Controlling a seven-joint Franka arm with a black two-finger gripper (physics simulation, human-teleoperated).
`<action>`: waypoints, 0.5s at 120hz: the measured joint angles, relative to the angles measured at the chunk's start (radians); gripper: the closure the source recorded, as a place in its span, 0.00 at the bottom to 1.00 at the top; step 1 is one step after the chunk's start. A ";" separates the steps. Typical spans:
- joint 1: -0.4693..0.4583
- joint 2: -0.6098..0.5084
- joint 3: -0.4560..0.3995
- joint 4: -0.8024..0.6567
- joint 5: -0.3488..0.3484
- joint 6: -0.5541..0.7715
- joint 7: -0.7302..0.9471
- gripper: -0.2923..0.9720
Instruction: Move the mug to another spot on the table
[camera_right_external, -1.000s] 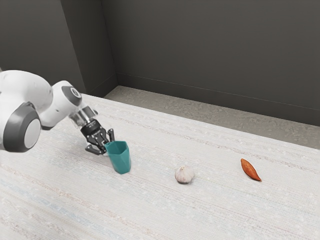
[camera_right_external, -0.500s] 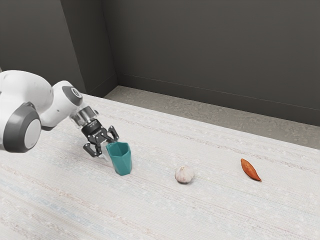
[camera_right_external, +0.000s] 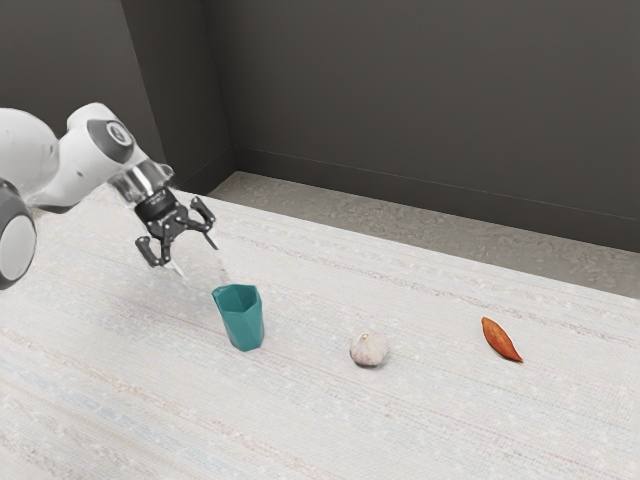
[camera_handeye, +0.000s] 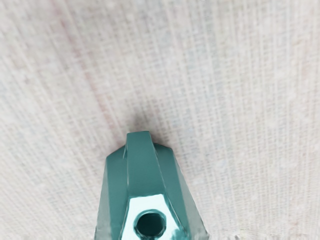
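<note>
teal faceted mug (camera_right_external: 239, 316) sits upright on the pale woven table (camera_right_external: 420, 420), black tool (camera_right_external: 180, 250) spread wide and empty above it, so either delivered or not grabbed yet

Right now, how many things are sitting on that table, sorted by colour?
Teal: 1, the mug
White: 1, the garlic bulb
Orange-brown: 1, a tapered vegetable, perhaps a sweet potato
Total: 3

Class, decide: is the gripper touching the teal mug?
Apart. The exterior view shows the open gripper above the mug, toward that view's left, with a clear gap between them.
</note>
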 joint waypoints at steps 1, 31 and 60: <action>-0.001 -0.010 0.000 0.001 0.007 0.000 0.000 0.28; -0.037 -0.283 -0.176 0.094 0.439 -0.034 0.014 0.25; -0.077 -0.422 -0.312 0.109 0.687 -0.044 0.193 0.24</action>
